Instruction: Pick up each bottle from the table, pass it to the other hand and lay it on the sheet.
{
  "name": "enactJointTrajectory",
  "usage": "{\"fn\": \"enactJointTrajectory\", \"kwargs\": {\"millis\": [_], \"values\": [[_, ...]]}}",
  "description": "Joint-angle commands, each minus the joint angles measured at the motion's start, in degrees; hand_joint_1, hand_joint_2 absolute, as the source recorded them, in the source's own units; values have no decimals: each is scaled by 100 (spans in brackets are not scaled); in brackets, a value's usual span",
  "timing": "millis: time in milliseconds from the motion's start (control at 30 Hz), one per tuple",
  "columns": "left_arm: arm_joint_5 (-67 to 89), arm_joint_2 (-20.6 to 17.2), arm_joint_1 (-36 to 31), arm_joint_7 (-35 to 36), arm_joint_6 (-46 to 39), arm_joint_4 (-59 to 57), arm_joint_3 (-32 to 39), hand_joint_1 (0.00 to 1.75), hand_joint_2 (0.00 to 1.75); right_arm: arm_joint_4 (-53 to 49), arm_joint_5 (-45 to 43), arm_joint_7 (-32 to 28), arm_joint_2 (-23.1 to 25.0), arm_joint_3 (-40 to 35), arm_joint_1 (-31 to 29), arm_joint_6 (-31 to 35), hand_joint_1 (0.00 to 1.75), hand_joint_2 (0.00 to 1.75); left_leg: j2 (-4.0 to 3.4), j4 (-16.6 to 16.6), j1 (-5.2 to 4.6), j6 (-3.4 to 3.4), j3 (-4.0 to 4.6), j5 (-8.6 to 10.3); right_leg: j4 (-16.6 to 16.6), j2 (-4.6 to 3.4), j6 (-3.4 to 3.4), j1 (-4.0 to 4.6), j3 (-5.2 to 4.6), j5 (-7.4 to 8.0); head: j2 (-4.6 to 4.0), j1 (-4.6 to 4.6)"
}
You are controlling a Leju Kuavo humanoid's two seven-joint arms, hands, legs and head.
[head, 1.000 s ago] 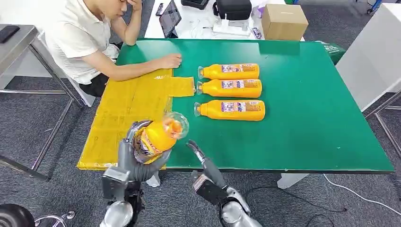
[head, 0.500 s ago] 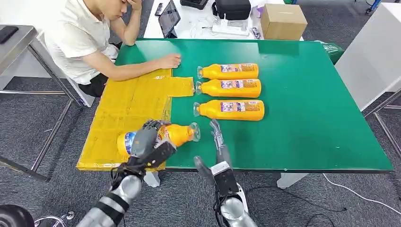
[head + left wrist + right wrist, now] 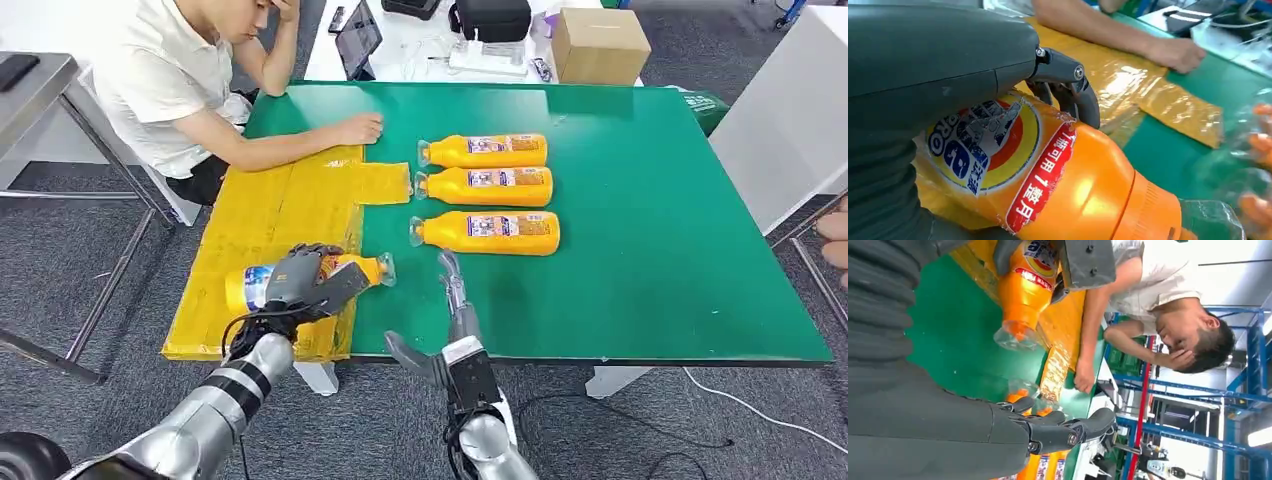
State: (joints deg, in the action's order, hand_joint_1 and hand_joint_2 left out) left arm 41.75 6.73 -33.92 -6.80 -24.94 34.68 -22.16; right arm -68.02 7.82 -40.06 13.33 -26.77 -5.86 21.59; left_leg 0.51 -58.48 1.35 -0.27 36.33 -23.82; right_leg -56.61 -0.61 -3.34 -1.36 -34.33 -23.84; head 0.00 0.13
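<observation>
My left hand (image 3: 300, 280) grips an orange bottle (image 3: 355, 270) lying sideways low over the near edge of the yellow sheet (image 3: 270, 215), clear cap pointing right. Up close the bottle (image 3: 1048, 185) shows its round label under my fingers (image 3: 1068, 85), and the right wrist view shows the same bottle (image 3: 1023, 285). My right hand (image 3: 455, 290) stands open over the green table (image 3: 650, 250), fingers straight, just right of the cap; its fingers (image 3: 1058, 432) hold nothing. Three more orange bottles (image 3: 485, 151), (image 3: 487, 185), (image 3: 487, 231) lie in a row on the table.
A person sits at the far left with a hand (image 3: 358, 129) resting on the sheet's far edge. A cardboard box (image 3: 598, 45), a tablet (image 3: 358, 38) and a black bag (image 3: 493, 18) stand on the white table behind. Another person's hand (image 3: 835, 235) shows at the right edge.
My left hand has swung the bottle from tilted up near the table edge down and left, onto its side over the sheet. My right hand has risen beside it and stayed open.
</observation>
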Motion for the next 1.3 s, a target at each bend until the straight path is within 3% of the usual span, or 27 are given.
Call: {"fn": "enactJointTrajectory", "kwargs": {"millis": [33, 200, 233, 267, 300, 333, 667, 900, 1200, 1300], "values": [[257, -28, -493, 202, 7, -1110, -12, 175, 175, 416, -56, 6, -69, 29, -226, 22, 0, 175, -6, 4, 3, 8, -19, -3, 7, 3, 14, 7, 20, -2, 0, 4], [384, -33, -492, 325, 234, -1201, -87, 175, 175, 450, -61, 6, -75, 56, -225, 15, 0, 175, -13, 5, 2, 9, -27, -7, 8, -3, 14, 6, 28, -4, 0, 2], [365, -26, -476, 337, 260, -1196, -61, 159, 175, 450, -67, 6, -80, 65, -221, 7, 0, 175, -9, 4, 1, 6, -19, -4, 5, -2, 11, 4, 21, -2, 0, 4], [373, -22, -447, 301, 312, -1193, -70, 45, 175, 444, -69, 6, -89, 75, -211, 2, 0, 175, -13, 7, 3, 9, -29, -6, 9, -3, 16, 7, 31, -3, 0, 2], [369, -11, -411, 207, 373, -1144, -67, 7, 175, 443, -69, 6, -100, 85, -199, -14, 0, 175, -8, 6, 1, 6, -22, -3, 6, 0, 12, 4, 24, -3, 0, 2], [314, 11, -382, 103, 420, -1077, -18, 0, 175, 451, -60, 6, -106, 90, -194, -23, 0, 175, -10, 9, 2, 9, -34, -6, 11, 1, 19, 7, 37, -4, 0, 2], [397, -30, 100, -456, 617, 545, -258, 0, 175, 348, -36, 6, -172, 177, -78, 55, 0, 175, 1, 5, 0, 8, -19, -2, 8, 9, 11, 3, 25, -5, 0, 4], [348, -65, 1512, -829, -471, 3147, -519, 0, 175, 83, -62, 6, -243, 272, 132, 312, 0, 175, -3, 6, -3, 8, -22, -9, 7, 7, 12, 1, 24, -9, 0, 2], [184, -152, 1721, -957, -377, 3484, -709, 0, 175, 68, -77, 6, -259, 304, 157, 367, 0, 175, -5, 3, -1, 2, -14, -10, 6, 4, 12, 3, 13, -6, 0, 2], [180, -182, 1987, -1124, -696, 3967, -789, 0, 175, 28, -88, 6, -287, 303, 213, 382, 0, 175, -6, 5, 1, 6, -23, -13, 10, 5, 17, 6, 24, -8, 0, 2]]}}
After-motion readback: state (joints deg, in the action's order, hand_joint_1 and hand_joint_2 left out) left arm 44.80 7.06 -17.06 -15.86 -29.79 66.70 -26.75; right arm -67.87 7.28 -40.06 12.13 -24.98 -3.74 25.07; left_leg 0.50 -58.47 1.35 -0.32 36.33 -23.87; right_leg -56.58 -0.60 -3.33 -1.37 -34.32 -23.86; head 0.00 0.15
